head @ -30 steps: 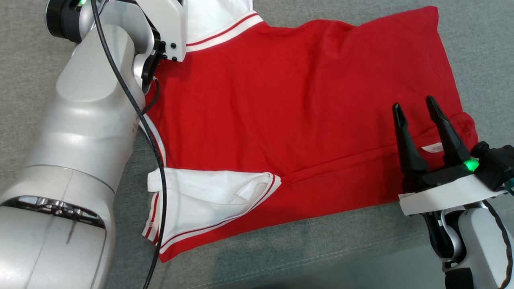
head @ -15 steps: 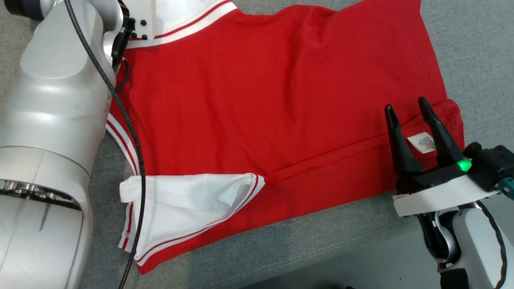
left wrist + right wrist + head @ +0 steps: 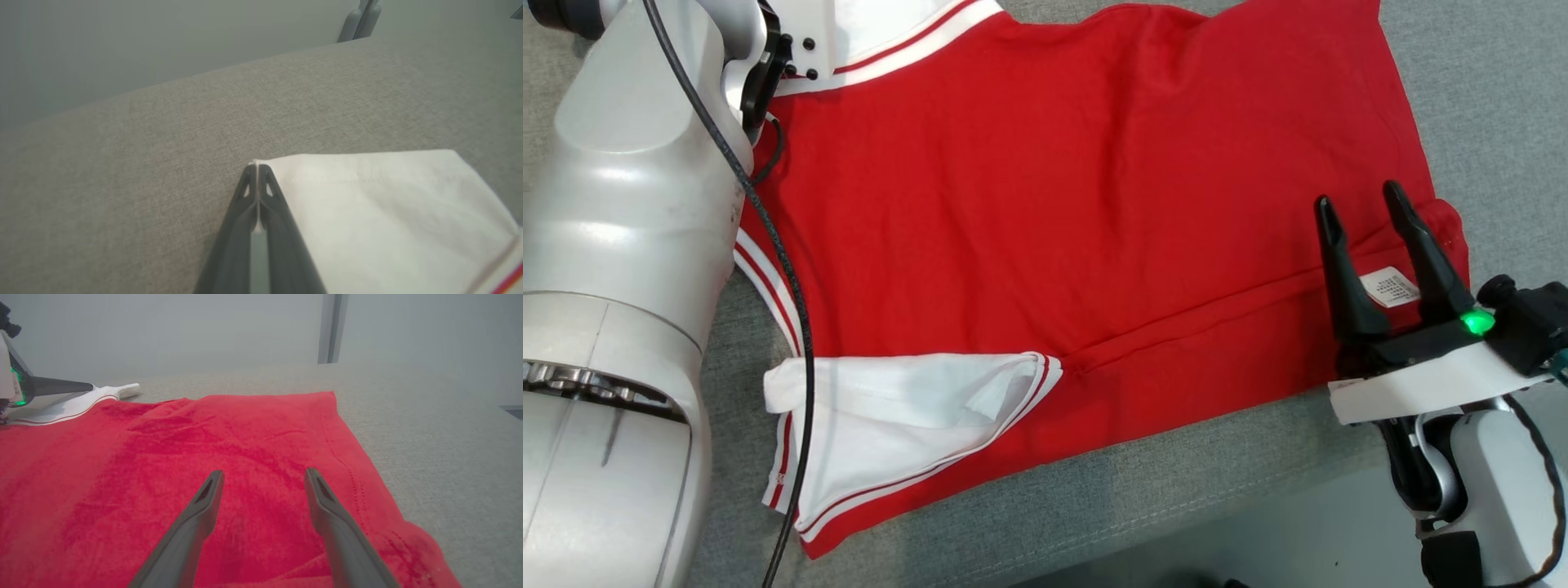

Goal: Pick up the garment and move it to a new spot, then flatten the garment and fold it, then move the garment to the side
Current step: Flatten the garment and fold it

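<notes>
- Table point(image 3: 1462, 98): grey woven cover with a stitched seam along the near edge. It carries the garment.
- Garment point(image 3: 1094, 204): red shirt with white sleeves trimmed in red stripes, lying flat on the table.
  - In the head view the long axis runs left to right. The sleeve end points to the robot's left and the hemmed bottom edge to its right.
  - A fold ridge crosses the near part.
  - No brand mark is legible.
- Left arm point(image 3: 629, 204): pale silver casing with a black cable along it, reaching over the shirt's left end.
- Near sleeve point(image 3: 890, 416): white, folded in on the red body at the near left.
- Right end effector point(image 3: 1357, 194): released, fingers spread wide over the near-right hem corner, with nothing between them.
- Left end effector point(image 3: 257, 169): clenched, grasping the corner edge of the far white sleeve. A thin white line of fabric shows between its fingers.
- Care label point(image 3: 1390, 287): small white tag on the red fabric, seen between the right fingers. It has printed lines too small to read.
</notes>
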Motion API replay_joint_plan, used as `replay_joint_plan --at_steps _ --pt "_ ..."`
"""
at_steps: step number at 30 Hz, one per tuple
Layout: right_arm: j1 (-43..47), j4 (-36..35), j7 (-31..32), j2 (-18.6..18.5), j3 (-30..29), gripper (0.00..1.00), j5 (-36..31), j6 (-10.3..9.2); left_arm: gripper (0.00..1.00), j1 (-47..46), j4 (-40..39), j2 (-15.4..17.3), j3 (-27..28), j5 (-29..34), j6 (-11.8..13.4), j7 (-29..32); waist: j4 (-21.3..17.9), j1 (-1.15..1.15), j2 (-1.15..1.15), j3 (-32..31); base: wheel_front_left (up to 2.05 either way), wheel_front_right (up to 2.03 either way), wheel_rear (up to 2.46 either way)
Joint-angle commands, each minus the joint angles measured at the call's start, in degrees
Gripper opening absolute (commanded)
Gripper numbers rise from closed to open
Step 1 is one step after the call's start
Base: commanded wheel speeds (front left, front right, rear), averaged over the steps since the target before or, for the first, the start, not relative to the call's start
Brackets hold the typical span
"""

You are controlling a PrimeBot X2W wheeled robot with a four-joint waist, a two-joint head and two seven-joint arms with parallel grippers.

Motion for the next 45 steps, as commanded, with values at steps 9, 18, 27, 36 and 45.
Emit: replay_joint_plan --at_steps 9,18,27,36,45 --pt "-8.46 4.27 0.96 -8.1 0.9 1.0 12.3 -0.17 0.0 -4.85 -1.79 -0.42 3.22 -5.51 -3.94 -2.46 3.0 0.0 0.0 -0.24 0.0 0.0 0.0" --pt "-22.79 13.07 19.96 -18.78 2.24 1.0 24.19 -0.17 0.0 -5.43 -3.71 -1.3 3.29 -9.65 -5.53 -1.95 6.42 0.0 0.0 -0.6 0.0 0.0 0.0" --pt "-31.66 23.21 33.33 -20.42 3.9 1.0 28.87 -0.17 0.0 -5.02 -6.84 -1.52 0.51 -12.48 -5.7 -1.06 8.63 0.0 0.0 -0.63 0.0 0.0 0.0" --pt "-39.96 32.01 40.22 -20.29 6.45 0.83 27.66 -0.17 0.0 -4.72 -9.43 -1.54 -3.47 -14.8 -5.72 0.12 10.09 0.0 0.0 -0.22 0.0 0.0 0.0" --pt "-43.42 38.2 41.61 -19.18 8.01 0.55 25.82 -0.17 0.0 -4.82 -10.15 -1.55 -5.67 -16.32 -5.72 0.19 10.89 0.0 0.0 0.11 0.0 0.0 0.0"
